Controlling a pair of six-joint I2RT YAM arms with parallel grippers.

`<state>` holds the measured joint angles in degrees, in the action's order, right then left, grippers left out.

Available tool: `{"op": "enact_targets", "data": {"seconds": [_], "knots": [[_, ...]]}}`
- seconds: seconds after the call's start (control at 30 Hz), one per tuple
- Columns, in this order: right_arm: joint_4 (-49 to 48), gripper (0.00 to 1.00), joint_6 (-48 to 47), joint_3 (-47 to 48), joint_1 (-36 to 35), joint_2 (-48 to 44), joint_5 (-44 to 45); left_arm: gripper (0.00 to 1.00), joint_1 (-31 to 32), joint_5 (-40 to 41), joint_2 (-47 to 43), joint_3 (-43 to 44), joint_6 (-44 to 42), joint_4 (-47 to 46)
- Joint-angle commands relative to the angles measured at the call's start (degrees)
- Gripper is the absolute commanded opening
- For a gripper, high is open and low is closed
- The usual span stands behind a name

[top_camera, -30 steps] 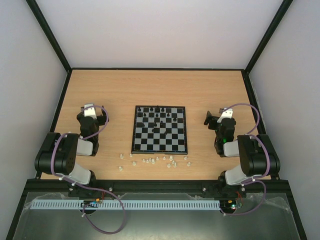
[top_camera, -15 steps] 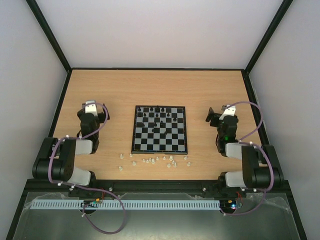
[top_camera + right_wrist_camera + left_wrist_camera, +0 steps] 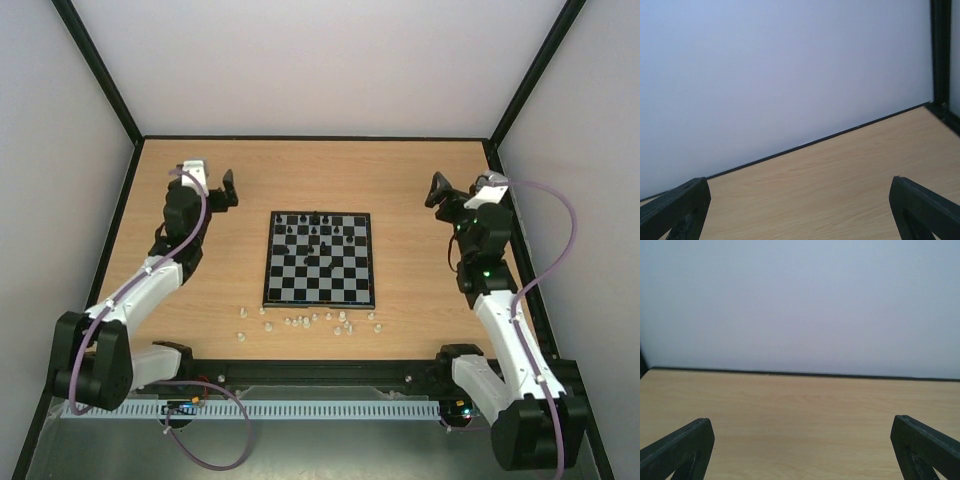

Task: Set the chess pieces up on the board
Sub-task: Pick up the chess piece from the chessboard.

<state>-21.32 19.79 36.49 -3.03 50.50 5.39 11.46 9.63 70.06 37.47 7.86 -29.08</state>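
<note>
The board lies in the middle of the wooden table. Several black chess pieces stand on its far rows, not lined up. Several white chess pieces lie scattered on the table just in front of the board's near edge. My left gripper is out to the far left of the board, open and holding nothing. My right gripper is off to the board's far right, also open and holding nothing. Both wrist views face the back wall, with each gripper's jaws spread wide over bare wood.
The table is boxed in by white walls with a black frame along its edges. A corner post stands at the right in the right wrist view. Purple cables loop beside both arms.
Both arms have unfolded from their tucked pose and reached forward. Each gripper has moved toward the far end of the table. The jaws stayed open and the pieces did not move.
</note>
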Motion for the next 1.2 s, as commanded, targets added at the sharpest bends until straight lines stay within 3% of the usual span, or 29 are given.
{"op": "enact_targets", "data": {"seconds": [0.0, 0.07, 0.17, 0.27, 0.33, 0.43, 0.73, 0.9, 1.0, 1.17], "knots": [[18.4, 0.99, 8.5, 12.0, -0.5, 1.0, -7.2, 1.00, 2.3, -3.5, -4.6, 8.7, 2.6, 10.6], [28.2, 0.99, 8.8, 21.9, -0.5, 4.8, -10.7, 1.00, 2.3, -4.3, -6.0, 12.6, 6.3, 14.5], [31.3, 0.99, 6.6, 27.8, -0.5, 9.6, -27.0, 1.00, 2.3, -5.6, -7.2, 18.6, 11.4, 20.7], [36.8, 0.99, 14.1, 29.4, -0.4, 11.3, -20.4, 1.00, 2.3, -9.6, -7.6, 22.9, 13.8, 24.8], [37.8, 0.99, 16.3, 28.8, -0.3, 11.6, -20.6, 1.00, 2.3, -12.4, -8.0, 24.6, 15.0, 27.5], [34.5, 0.99, 18.8, 26.4, -0.3, 11.6, -26.8, 1.00, 2.3, -15.1, -10.1, 23.7, 18.4, 29.4], [32.2, 0.99, 17.7, 16.0, -0.4, 4.4, -25.5, 1.00, 2.3, -23.1, -15.9, 20.8, 22.8, 38.7], [31.8, 0.99, 14.4, 8.0, -1.4, 4.8, -28.2, 1.00, 2.3, -29.3, -19.7, 12.4, 25.1, 32.8], [27.8, 0.99, 14.1, 0.3, -3.9, 3.3, -27.5, 1.00, 2.3, -29.5, -18.4, 10.2, 25.9, 34.1], [22.7, 0.98, 15.2, -9.0, -9.0, -1.0, -26.0, 1.00, 1.9, -38.4, -13.0, 3.5, 27.7, 27.9]]}}
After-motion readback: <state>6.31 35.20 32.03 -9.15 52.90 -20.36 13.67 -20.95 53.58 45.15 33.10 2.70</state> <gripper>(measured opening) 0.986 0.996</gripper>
